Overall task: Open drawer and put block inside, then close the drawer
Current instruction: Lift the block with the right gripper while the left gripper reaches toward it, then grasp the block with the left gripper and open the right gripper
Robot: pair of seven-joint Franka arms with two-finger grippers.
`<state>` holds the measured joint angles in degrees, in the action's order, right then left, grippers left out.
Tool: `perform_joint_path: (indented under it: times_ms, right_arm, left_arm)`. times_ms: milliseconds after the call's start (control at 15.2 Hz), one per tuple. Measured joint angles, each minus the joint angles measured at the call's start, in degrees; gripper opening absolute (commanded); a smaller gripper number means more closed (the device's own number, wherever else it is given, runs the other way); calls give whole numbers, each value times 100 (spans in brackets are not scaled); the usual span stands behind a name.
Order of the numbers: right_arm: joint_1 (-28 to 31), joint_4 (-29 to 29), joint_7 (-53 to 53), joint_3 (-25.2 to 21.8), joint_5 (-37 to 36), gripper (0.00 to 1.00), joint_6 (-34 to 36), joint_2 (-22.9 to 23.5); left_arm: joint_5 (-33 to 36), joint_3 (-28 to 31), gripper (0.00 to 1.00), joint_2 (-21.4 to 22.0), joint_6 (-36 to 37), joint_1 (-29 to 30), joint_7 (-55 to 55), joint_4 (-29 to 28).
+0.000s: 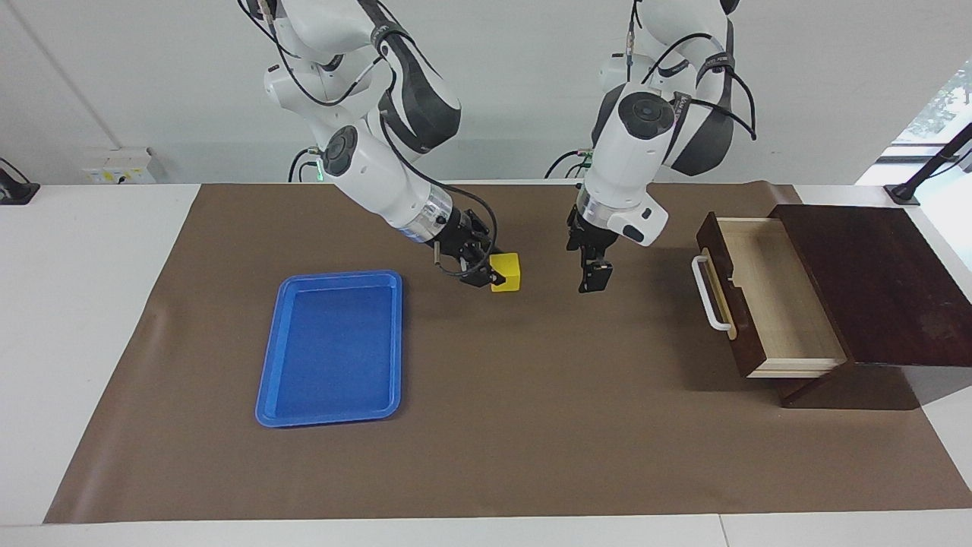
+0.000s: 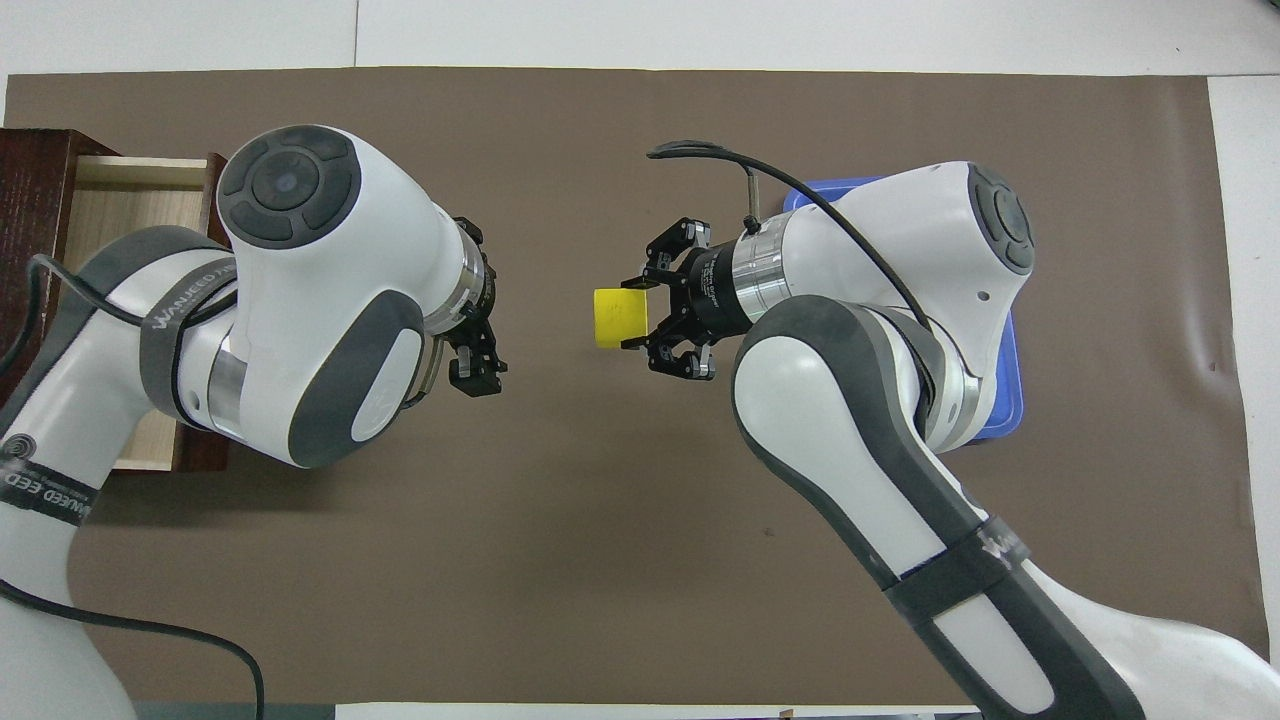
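— Any writing you can read?

— Only on the dark band round my left arm (image 2: 185, 305), at the middle left of the overhead frame. It looks like "WANJEED", though I would not swear to every letter. The band on my right arm, at the lower right of that frame, has lettering too small to read.

— Where is the block?

— The block (image 1: 506, 272) (image 2: 620, 317) is at the centre of both frames, a little above the midline. It is over the brown mat (image 1: 531, 418), between the tray (image 1: 330, 342) and the drawer (image 1: 740, 327). It is a cube, so it has no long axis. One face is up and one free face is turned toward my left arm. Its underside clears the mat.

— What holds it?

— My right tool (image 1: 490, 273) (image 2: 640, 317) is clamped on it, one finger on each of two opposite sides. That arm comes down from the top of the facing frame and its wrist points down at a slant.

— And your left?

— My left tool (image 1: 594, 275) hangs just beside the block with a gap between them. It points steeply down, its fingers spread wide with nothing in them. Its forearm drops from a bent elbow above.

— The drawer?

— It is pulled out of its box (image 1: 873, 281) at the right edge of the facing frame, showing its pale inside. Its handle (image 1: 710, 292) faces the frame's centre.
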<state>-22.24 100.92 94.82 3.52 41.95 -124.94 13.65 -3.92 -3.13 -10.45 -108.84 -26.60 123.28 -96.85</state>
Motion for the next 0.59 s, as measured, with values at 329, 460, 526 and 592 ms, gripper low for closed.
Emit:
perform_joint_path:
  times_ms: [329,460,526,592]
  right_arm:
    - [-76,3,98,1,0,0,2,15]
    - [-76,3,100,0,0,0,2,15]
    - [-76,3,101,0,0,0,2,15]
    - [-76,3,101,0,0,0,2,15]
  left_arm:
    - [0,-3,100,-34,-10,-413,403,115]
    - [1,3,100,-229,-11,-542,449,280]
    - [1,6,100,-398,-11,-589,460,429]
    - [1,8,100,-565,-10,-619,466,574]
